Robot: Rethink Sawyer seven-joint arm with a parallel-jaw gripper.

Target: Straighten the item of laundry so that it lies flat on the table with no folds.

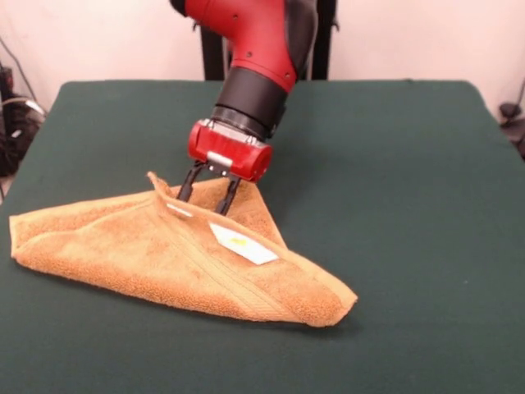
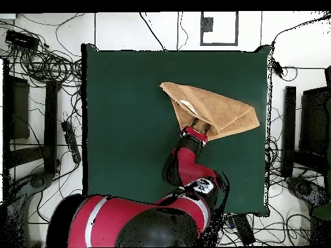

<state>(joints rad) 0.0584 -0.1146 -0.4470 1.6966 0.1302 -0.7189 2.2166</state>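
Observation:
The orange-tan towel [image 1: 148, 254] lies folded over on itself in a rough triangle on the near left part of the green table [image 1: 394, 164], its white label [image 1: 244, 245] facing up. A corner of cloth sticks up at its far edge. My gripper [image 1: 207, 199] comes down at that far edge, its two black fingers [image 1: 189, 182] standing apart, with their tips hidden behind the raised fold. Seen from overhead, the towel [image 2: 216, 106] spreads out from the gripper [image 2: 197, 126] toward the table's [image 2: 123, 110] far right.
Cables and dark equipment [image 2: 39, 64] lie on the floor around the table. The red arm [image 2: 187, 161] reaches over the table's bottom edge in the overhead view.

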